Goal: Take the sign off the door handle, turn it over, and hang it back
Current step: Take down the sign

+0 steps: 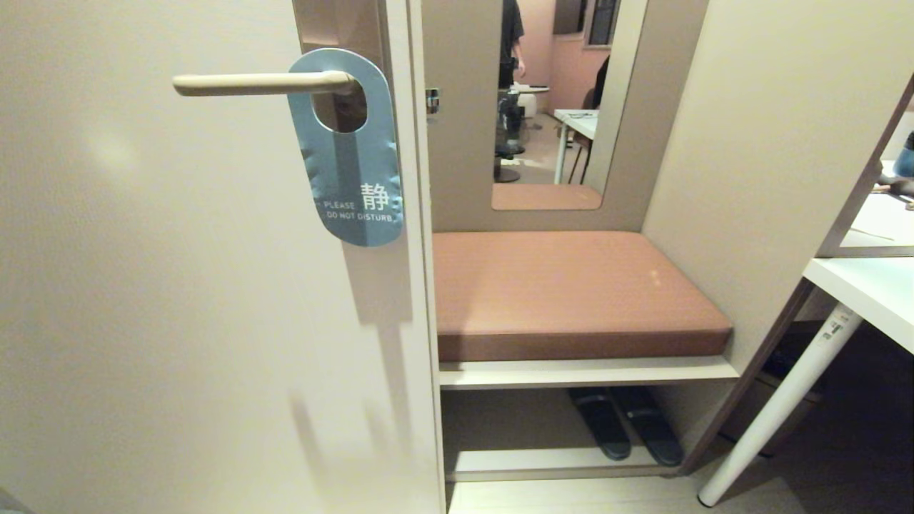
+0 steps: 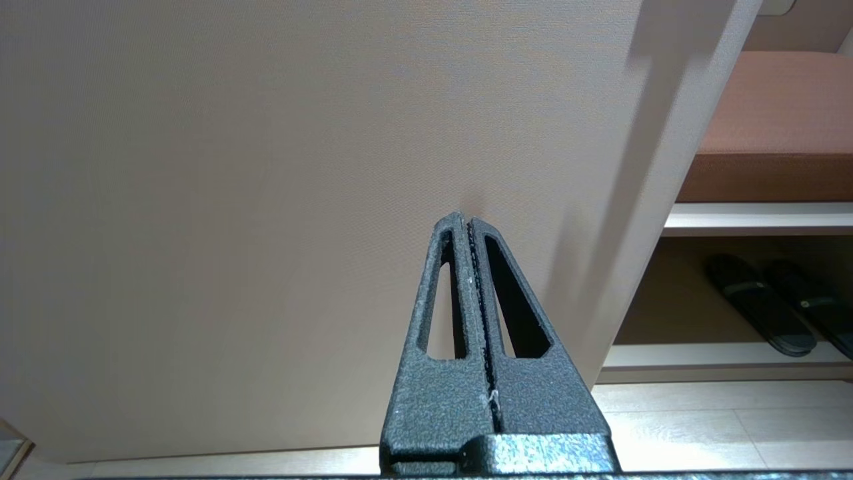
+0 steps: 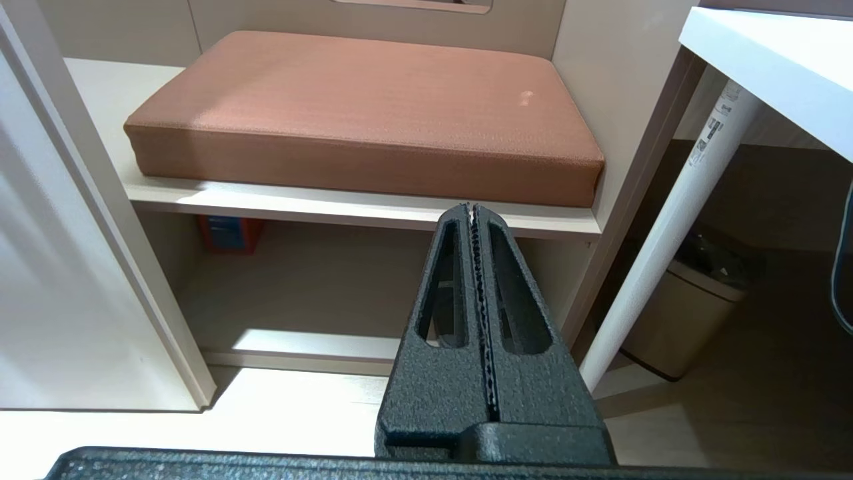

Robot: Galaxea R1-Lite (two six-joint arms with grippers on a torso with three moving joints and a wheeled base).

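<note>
The sign [image 1: 353, 171] hangs by its hole on the door handle [image 1: 250, 83], blue side out, reading "PLEASE DO NOT DISTURB". The handle is a cream lever on a brown plate at the door's right edge. Neither arm shows in the head view. My left gripper [image 2: 464, 220] is shut and empty, low down and pointing at the bare door panel [image 2: 266, 200]. My right gripper [image 3: 472, 210] is shut and empty too, low down in front of the bench shelf. The sign and handle appear in neither wrist view.
Right of the door is a niche with a brown cushion [image 1: 571, 293] on a shelf, dark slippers [image 1: 628, 428] beneath it and a mirror [image 1: 550, 100] above. A white table with a slanted leg [image 1: 778, 407] stands at the right, a bin [image 3: 680, 320] under it.
</note>
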